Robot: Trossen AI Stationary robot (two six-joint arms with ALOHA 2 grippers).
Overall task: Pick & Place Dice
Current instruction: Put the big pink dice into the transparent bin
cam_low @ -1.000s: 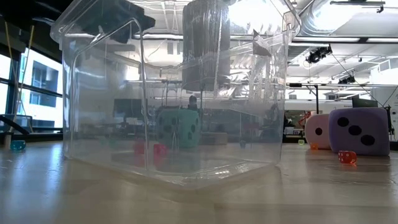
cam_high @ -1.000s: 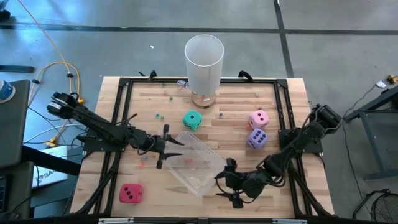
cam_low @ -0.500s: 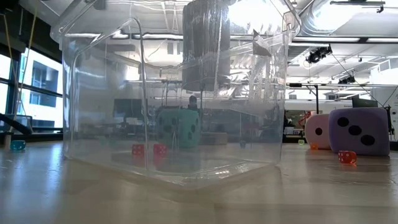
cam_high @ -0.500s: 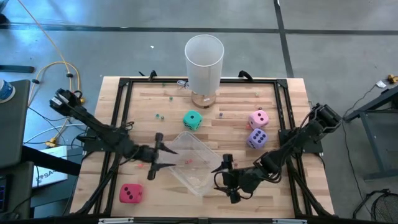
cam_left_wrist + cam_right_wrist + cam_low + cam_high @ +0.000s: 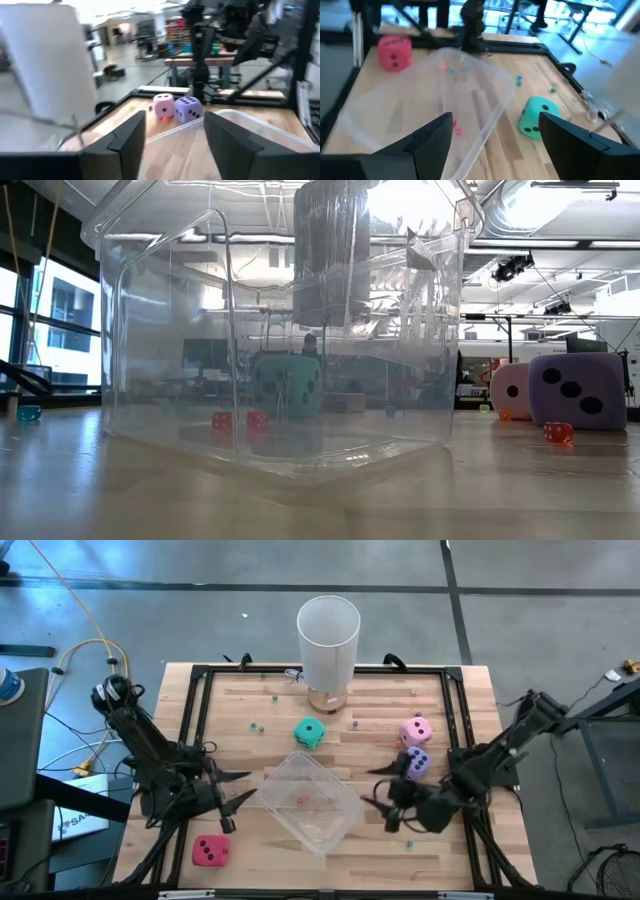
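- Nearest the table's front edge, the red die [image 5: 210,851] lay alone at the front left corner, pips up, touching nothing.
- Just behind it the left gripper [image 5: 225,790] hung above the wood between that die and the clear plastic tub [image 5: 307,800]. Its fingers [image 5: 129,145] stood part-way open with only air between them; it held nothing.
- The tub sat mid-table, skewed to the table's edges, upright and open-topped. A couple of tiny red beads [image 5: 235,420] rested on its floor. None of the four dice was inside it.
- To the tub's right the right gripper [image 5: 385,790] hovered close to the tub's right corner, fingers [image 5: 427,137] spread wide and empty, pointing across the tub toward the left side.
- Behind that gripper, the purple die [image 5: 415,762] sat on the right side, partly hidden from above by the arm. The pink die [image 5: 416,730] stood directly behind it, just beside it; whether they touched, I could not tell.
- The teal-green die [image 5: 309,733] sat behind the tub near the table's middle, well apart from the pink and purple pair.
- Farthest back, a tall white cylinder [image 5: 328,640] stood upright at the rear edge.
- A few small coloured beads [image 5: 255,725] lay scattered on the boards left of the teal-green die.
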